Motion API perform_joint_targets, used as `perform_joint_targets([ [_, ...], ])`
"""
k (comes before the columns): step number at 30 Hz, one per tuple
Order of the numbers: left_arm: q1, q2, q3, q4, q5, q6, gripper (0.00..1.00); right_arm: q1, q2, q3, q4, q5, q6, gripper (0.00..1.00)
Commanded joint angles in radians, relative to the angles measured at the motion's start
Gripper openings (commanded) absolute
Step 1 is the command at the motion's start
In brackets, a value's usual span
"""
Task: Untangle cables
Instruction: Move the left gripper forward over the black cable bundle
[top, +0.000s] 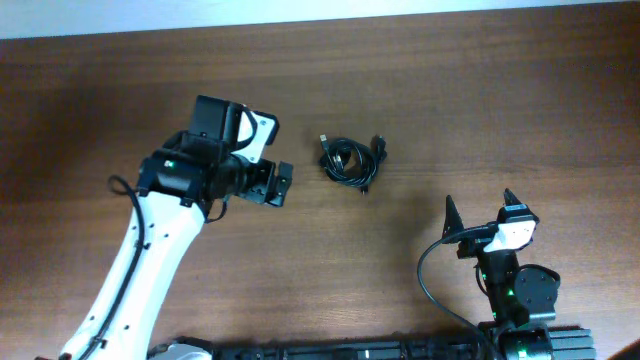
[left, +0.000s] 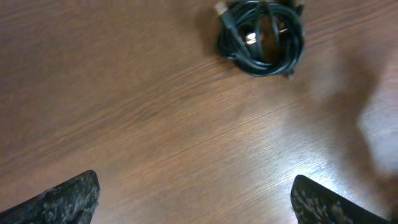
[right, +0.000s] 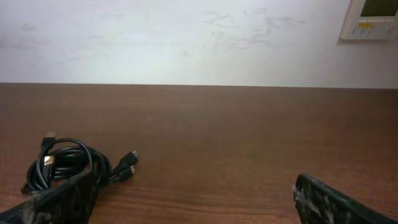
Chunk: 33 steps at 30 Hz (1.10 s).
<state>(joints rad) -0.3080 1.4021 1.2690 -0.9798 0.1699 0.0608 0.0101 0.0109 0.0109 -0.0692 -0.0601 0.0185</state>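
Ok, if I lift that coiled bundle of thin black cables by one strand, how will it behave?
Probably floppy: the coiled bundle of thin black cables lies in loose, uneven loops. Likely light: thin cord, small plugs. Strands cross, so it may rise as a clump, plug ends dangling.

Cables (left: 261, 37) — bundle clipped at the left wrist view's top edge; individual crossings too small to resolve overhead. Right tool (right: 193, 202) finger (right: 62, 199) covers the bundle's near portion. Left tool (left: 196, 199) fingers (left: 62, 199) — cut off at bottom edge.
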Motion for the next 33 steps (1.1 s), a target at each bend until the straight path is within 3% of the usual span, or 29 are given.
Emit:
perform_joint_targets([
  [1,-0.077,0.068,0.021,0.041,0.029,-0.013,0.99,0.01,-0.008,-0.005,-0.006,0.012,-0.006,0.99],
  [9,-0.125,0.25,0.021,0.146,0.03,-0.196,0.99,0.01,-0.007,-0.005,-0.006,0.012,-0.006,0.99],
  [19,-0.204,0.301,0.021,0.27,0.123,-0.212,0.99,0.01,-0.008,-0.005,-0.006,0.012,-0.006,0.99],
  [22,-0.213,0.304,0.021,0.275,0.118,-0.341,0.99,0.01,-0.006,-0.005,-0.006,0.012,-0.006,0.99],
  [25,-0.229,0.332,0.021,0.26,0.032,-0.549,0.99,0.01,-0.004,-0.005,-0.006,0.012,-0.006,0.99],
  [33,-0.272,0.44,0.021,0.254,-0.022,-0.731,0.99,0.01,-0.004,-0.005,-0.006,0.012,-0.006,0.99],
])
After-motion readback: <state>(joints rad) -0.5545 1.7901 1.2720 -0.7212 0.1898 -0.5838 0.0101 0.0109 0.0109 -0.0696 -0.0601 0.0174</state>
